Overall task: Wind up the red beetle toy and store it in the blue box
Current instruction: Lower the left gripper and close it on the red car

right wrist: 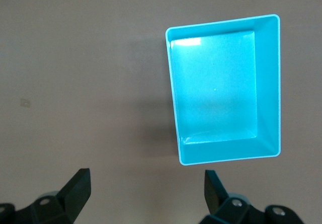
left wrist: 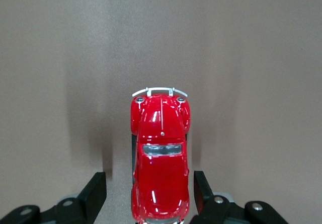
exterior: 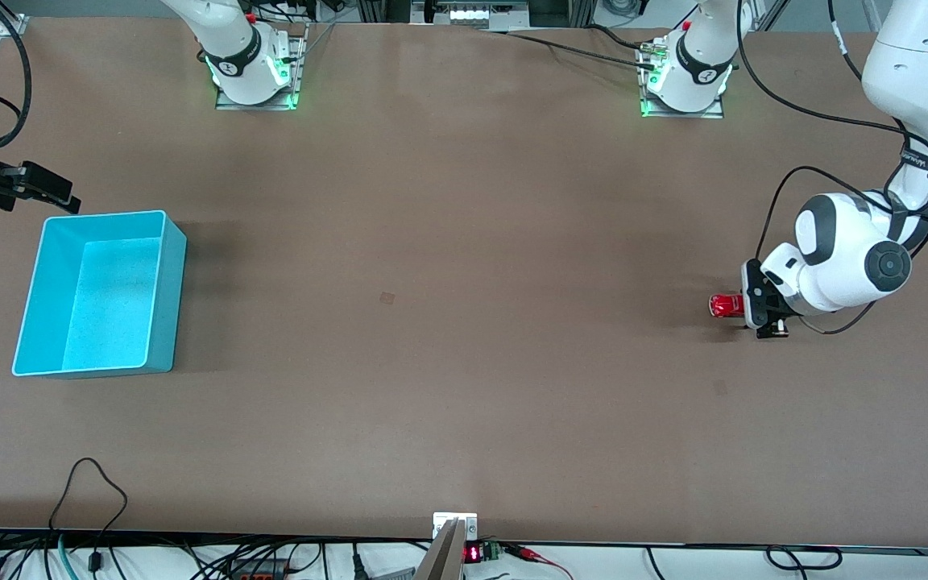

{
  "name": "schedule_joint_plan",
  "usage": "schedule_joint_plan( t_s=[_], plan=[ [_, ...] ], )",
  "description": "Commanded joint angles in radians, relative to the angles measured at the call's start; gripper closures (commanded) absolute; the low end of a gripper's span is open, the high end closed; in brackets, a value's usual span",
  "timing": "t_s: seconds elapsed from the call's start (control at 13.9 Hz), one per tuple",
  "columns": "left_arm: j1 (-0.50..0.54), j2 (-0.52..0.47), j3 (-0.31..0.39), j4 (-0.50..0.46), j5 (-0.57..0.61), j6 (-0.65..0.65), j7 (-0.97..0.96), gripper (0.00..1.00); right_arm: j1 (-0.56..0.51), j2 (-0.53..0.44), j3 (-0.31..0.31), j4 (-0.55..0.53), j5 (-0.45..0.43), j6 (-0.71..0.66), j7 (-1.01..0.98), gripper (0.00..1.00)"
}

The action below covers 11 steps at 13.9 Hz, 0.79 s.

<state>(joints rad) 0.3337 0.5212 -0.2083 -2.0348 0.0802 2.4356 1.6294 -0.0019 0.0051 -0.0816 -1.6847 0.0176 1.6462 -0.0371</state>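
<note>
The red beetle toy [exterior: 725, 305] stands on the table toward the left arm's end. In the left wrist view the toy [left wrist: 161, 158] sits between my left gripper's fingers, silvery bumper pointing away. My left gripper [exterior: 752, 309] [left wrist: 149, 183] is low at the table, open, its fingers straddling the toy's rear: one finger [left wrist: 201, 186] is close against the side, the other [left wrist: 95, 191] stands apart. The blue box [exterior: 109, 298] [right wrist: 216, 93] stands with nothing in it toward the right arm's end. My right gripper [exterior: 61, 193] [right wrist: 146, 181] is open and holds nothing, up over the table beside the box.
Both arm bases [exterior: 254, 72] [exterior: 685, 80] stand along the table's edge farthest from the front camera. Cables [exterior: 89, 491] lie at the edge nearest the front camera. A small dark mark [exterior: 387, 298] shows on the brown table top mid-table.
</note>
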Motion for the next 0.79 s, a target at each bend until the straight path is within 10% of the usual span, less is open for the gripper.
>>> schedule_joint_plan(
  t_s=[0.0, 0.36, 0.72],
  plan=[
    [0.018, 0.000, -0.028, 0.002, -0.005, 0.002, 0.024, 0.33, -0.006, -0.005, 0.003, -0.001, -0.005, 0.000, 0.011, 0.00],
    [0.021, -0.003, -0.043, 0.004, -0.005, 0.002, 0.024, 0.85, -0.006, -0.004, 0.003, -0.001, -0.005, 0.000, 0.011, 0.00],
    [0.024, -0.001, -0.043, 0.004, -0.007, -0.012, 0.015, 0.90, -0.006, -0.002, 0.003, -0.001, -0.004, 0.003, 0.011, 0.00]
  ],
)
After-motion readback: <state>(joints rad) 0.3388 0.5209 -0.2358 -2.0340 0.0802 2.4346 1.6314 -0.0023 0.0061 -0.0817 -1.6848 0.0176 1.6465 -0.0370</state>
